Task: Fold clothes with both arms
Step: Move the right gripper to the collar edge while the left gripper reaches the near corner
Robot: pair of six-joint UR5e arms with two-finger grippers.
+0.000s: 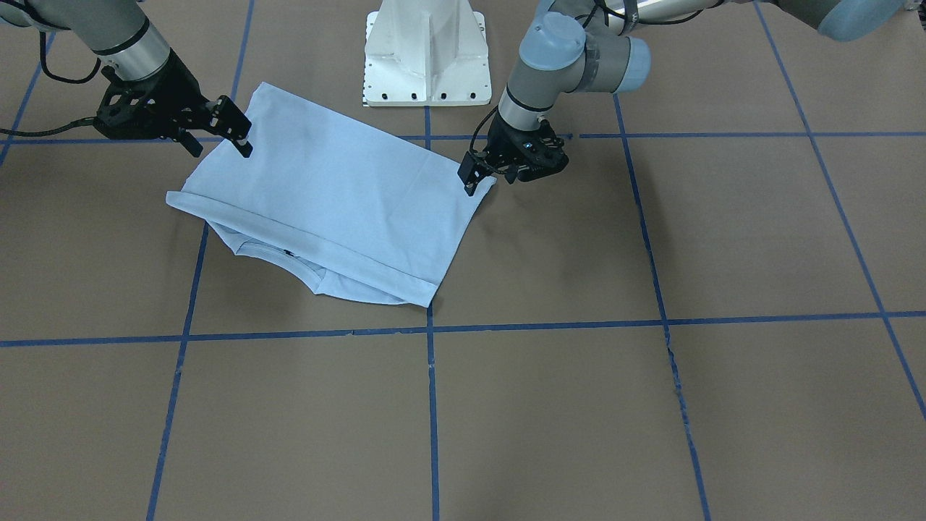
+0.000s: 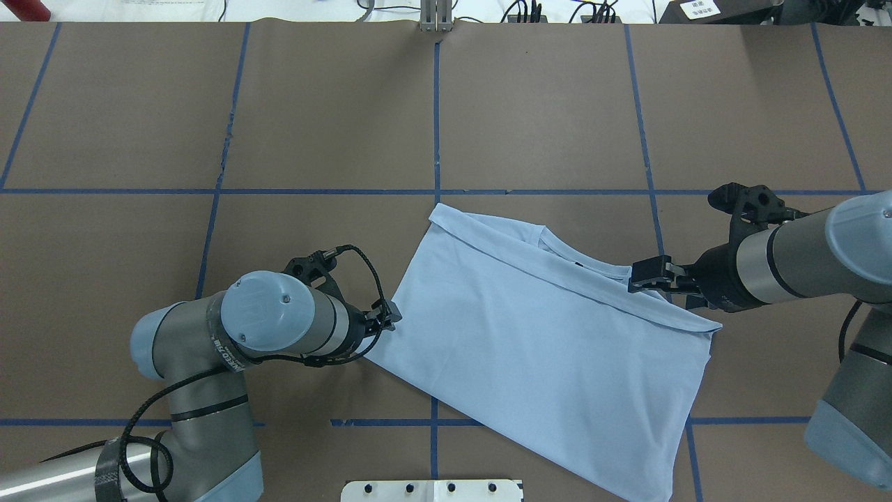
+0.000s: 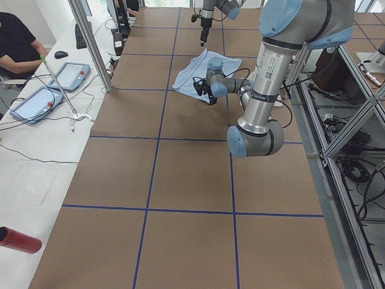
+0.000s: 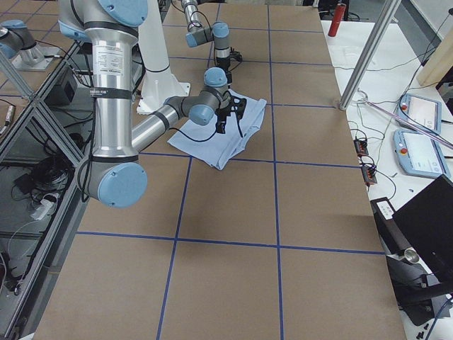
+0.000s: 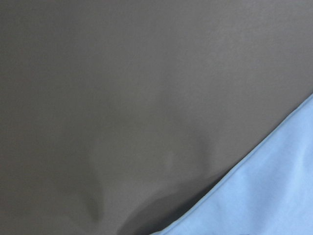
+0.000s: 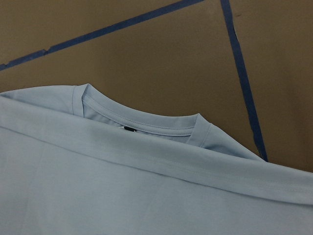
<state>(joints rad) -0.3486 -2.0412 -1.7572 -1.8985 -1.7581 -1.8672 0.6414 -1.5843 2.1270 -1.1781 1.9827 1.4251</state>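
Well, the pale blue T-shirt (image 1: 333, 195) lies folded on the brown counter (image 1: 579, 405), just in front of the white pedestal (image 1: 427, 58) and a little toward the robot's right. Its round collar (image 6: 142, 122) looks out from under the folded top layer, on the side far from the robot. The left tool (image 1: 491, 185) stands at the shirt's left corner with its fingers apart, gripping nothing. The right tool (image 1: 223, 150) is at the shirt's right end, also spread and empty. Blue tape lines (image 1: 431, 376) divide the counter into squares. Beside the counter runs a white desk (image 3: 36, 156) with a seated person in black (image 3: 15, 39) and a red bottle (image 3: 18, 239).
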